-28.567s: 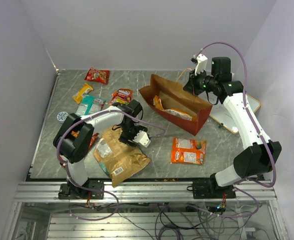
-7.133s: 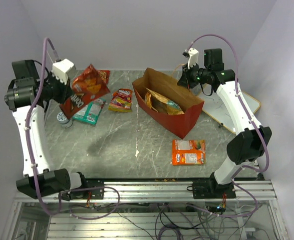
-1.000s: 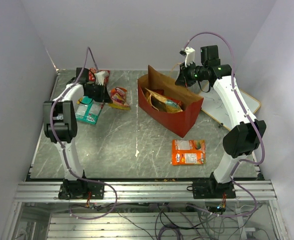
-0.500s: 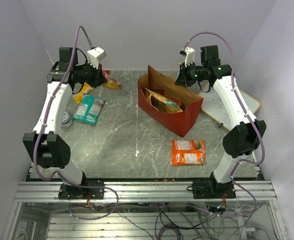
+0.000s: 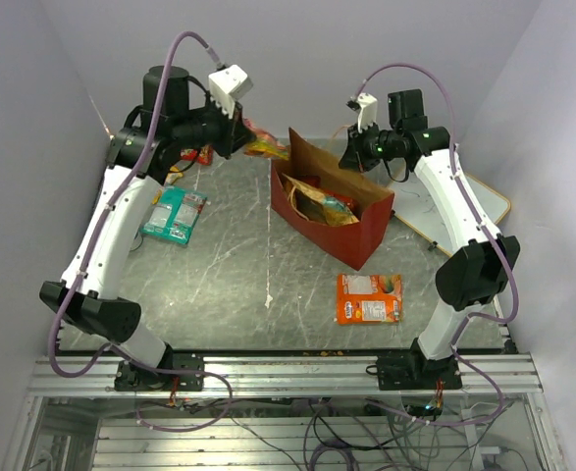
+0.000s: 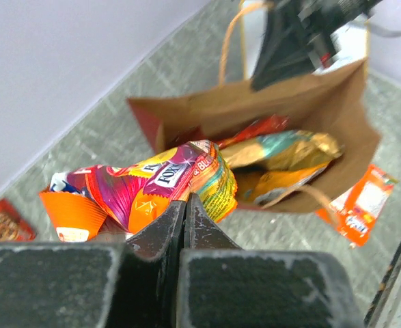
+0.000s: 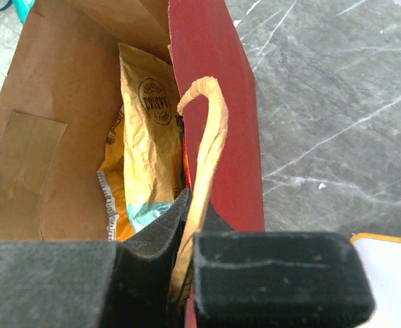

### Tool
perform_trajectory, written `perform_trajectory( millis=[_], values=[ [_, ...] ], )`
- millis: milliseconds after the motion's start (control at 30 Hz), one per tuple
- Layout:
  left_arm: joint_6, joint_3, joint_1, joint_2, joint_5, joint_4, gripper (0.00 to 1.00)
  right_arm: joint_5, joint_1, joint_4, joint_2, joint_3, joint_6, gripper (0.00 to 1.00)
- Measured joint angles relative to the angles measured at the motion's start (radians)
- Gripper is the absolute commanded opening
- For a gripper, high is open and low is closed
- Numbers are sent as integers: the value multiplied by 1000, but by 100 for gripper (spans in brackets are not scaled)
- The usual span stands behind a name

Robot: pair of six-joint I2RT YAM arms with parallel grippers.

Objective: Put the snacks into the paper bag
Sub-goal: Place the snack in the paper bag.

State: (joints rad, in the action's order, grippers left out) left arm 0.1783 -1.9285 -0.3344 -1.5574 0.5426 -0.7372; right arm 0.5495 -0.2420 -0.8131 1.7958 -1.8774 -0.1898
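One tall red paper bag [image 5: 364, 234] with a brown kraft inside stands open at the middle-back of the grey stone-look table [image 5: 229, 285]. It holds at least two snacks, one of them a crinkled gold chip bag [image 7: 149, 130] printed "CRISPY". The right gripper [image 7: 186, 225] is pinched on its thin tan handle [image 7: 210, 123]. The left gripper [image 6: 185, 205] clenches one small pink [image 6: 166, 184], yellow and orange packet reading "FOX". Half a second ago it hung over the far left; now it is just beside the bag's far rim. On the table lie one orange flat pack [image 5: 369, 297], one teal packet [image 5: 175, 216] and one small red packet [image 6: 2, 222].
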Motion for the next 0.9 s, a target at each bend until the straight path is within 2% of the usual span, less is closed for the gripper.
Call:
perform_trajectory(
  millis=[233,433,700,900],
  values=[
    [-114,-113,-133,-27,-24,71,7,-10,-15,8,-20,4,27,0],
    [-150,-130,-234,-82,-70,113,7,-25,-15,24,-64,12,58,0],
    [-160,-1,-377,-96,-168,130,7,-39,-16,46,-83,34,74,0],
    [-179,83,-388,-96,-214,161,7,-48,-16,50,-83,39,74,0]
  ],
)
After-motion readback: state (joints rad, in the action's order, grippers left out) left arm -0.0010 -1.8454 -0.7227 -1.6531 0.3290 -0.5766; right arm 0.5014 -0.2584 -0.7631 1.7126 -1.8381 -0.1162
